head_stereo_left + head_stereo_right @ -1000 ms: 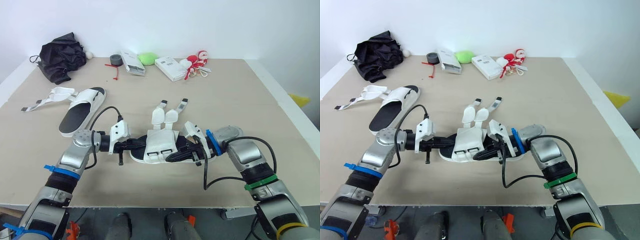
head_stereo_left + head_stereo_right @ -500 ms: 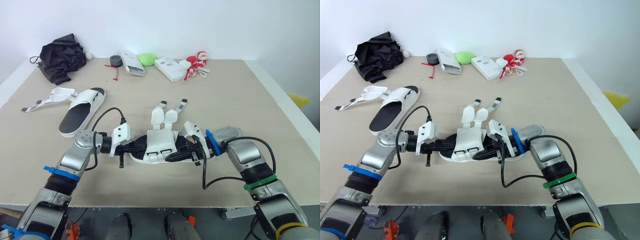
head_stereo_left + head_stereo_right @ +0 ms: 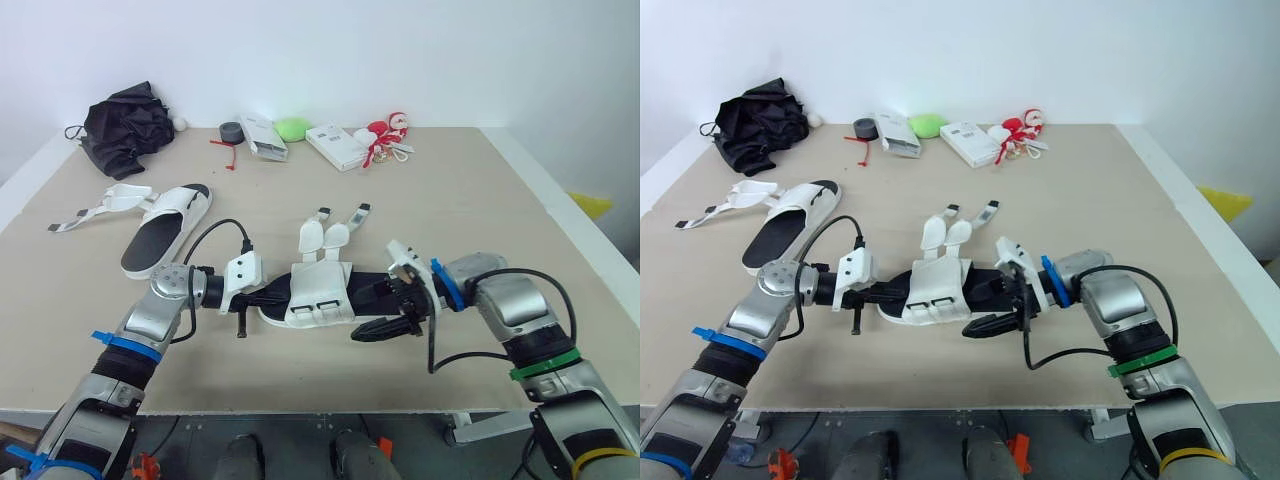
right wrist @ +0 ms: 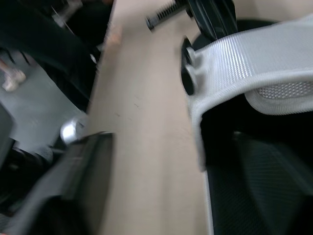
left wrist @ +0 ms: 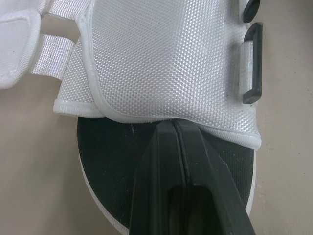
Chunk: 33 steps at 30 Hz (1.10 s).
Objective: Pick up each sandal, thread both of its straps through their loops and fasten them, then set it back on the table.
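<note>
The near white sandal [image 3: 318, 292] with a black footbed lies at the table's middle. Its two straps [image 3: 325, 232] are loose and splay away from me. My left gripper [image 3: 278, 294] is shut, its fingertips [image 5: 173, 128] resting on the footbed against the edge of the white upper [image 5: 161, 54]. My right gripper [image 3: 368, 310] is open at the sandal's other end; one finger [image 3: 385, 328] runs along the near side of the sole. A second sandal [image 3: 165, 215] lies at the left with its straps [image 3: 100, 205] undone.
A black cloth [image 3: 125, 125] is bunched at the far left corner. Along the far edge sit a tape roll [image 3: 232, 131], two white boxes [image 3: 262, 138] [image 3: 335, 143], a green object [image 3: 292, 128] and a red-and-white toy [image 3: 385, 130]. The table's front edge [image 3: 320, 405] is close.
My right gripper has opened and drawn back to the right from the sandal's end. The left gripper stays shut at the sandal. The head camera has tilted slightly.
</note>
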Tool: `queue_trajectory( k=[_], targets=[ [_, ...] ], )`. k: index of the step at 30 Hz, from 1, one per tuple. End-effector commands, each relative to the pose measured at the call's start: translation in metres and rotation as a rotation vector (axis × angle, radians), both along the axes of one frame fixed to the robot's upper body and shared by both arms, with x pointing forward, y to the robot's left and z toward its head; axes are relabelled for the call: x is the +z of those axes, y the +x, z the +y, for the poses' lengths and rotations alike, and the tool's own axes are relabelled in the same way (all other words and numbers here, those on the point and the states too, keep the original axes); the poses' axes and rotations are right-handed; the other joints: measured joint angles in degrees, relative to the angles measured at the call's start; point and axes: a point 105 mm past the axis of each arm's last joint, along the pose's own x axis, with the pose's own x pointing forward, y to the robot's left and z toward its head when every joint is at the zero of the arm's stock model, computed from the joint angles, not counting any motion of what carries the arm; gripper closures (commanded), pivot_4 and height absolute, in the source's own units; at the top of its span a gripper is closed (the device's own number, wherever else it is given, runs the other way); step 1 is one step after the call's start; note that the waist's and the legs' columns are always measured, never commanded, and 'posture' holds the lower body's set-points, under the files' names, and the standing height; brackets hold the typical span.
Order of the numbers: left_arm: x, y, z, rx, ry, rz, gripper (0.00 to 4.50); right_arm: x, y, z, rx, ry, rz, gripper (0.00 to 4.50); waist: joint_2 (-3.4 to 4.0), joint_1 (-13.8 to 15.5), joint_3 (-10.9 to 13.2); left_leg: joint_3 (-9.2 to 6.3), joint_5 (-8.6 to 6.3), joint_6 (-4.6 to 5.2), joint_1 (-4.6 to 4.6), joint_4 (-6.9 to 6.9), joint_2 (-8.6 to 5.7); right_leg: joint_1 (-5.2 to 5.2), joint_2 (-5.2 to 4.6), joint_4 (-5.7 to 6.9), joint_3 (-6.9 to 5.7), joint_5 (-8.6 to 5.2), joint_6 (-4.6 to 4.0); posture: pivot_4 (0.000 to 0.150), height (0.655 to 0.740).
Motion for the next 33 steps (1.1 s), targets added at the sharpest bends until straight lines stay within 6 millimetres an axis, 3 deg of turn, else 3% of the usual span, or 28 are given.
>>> queue_trajectory(
  k=[1,5,9,18,28,33],
  targets=[
    [-0.057,-0.015,0.009,0.024,0.151,0.174,4.50,0.036,0.013,-0.013,-0.054,0.068,-0.035,0.05,0.05,0.00,-0.04,0.02,0.00,0.00,0.01,0.00,-0.01,0.00,-0.03,0.00,0.00,0.00,0.00,0.150,0.7380],
    [-0.057,-0.015,0.007,0.017,0.152,0.163,4.50,0.066,0.046,-0.025,-0.219,0.154,0.003,0.05,0.12,-0.05,-0.08,0.21,-0.01,-0.01,0.12,0.00,-0.08,-0.01,-0.22,0.00,0.01,0.00,0.00,0.150,0.7380],
    [-0.056,-0.015,0.005,0.014,0.152,0.155,4.50,0.050,0.073,-0.022,-0.328,0.053,0.044,0.05,-0.06,-0.05,-0.24,0.30,-0.03,-0.05,0.24,0.00,-0.16,-0.10,-0.39,-0.06,0.00,-0.01,0.00,0.150,0.7380],
    [-0.052,-0.017,0.004,0.004,0.152,0.128,4.50,0.026,0.088,0.002,-0.283,-0.045,0.133,0.05,0.07,0.17,-0.30,0.38,-0.06,-0.01,-0.08,-0.07,-0.27,-0.01,-0.52,-0.12,0.01,-0.24,0.23,0.150,0.7380],
    [-0.046,-0.017,0.000,-0.015,0.134,0.080,4.50,0.024,0.101,0.032,-0.312,0.032,0.161,0.05,0.08,0.01,-0.29,0.29,-0.06,-0.01,-0.08,-0.16,-0.27,0.00,-0.46,-0.11,-0.01,-0.28,0.28,0.150,0.7380],
    [-0.046,-0.019,0.000,-0.013,0.107,0.081,4.50,0.034,0.112,0.044,-0.375,0.141,0.149,0.05,0.08,0.03,-0.29,0.27,-0.06,-0.01,-0.08,-0.22,-0.28,0.00,-0.47,-0.11,-0.01,-0.29,0.28,0.150,0.7380]
  ],
)
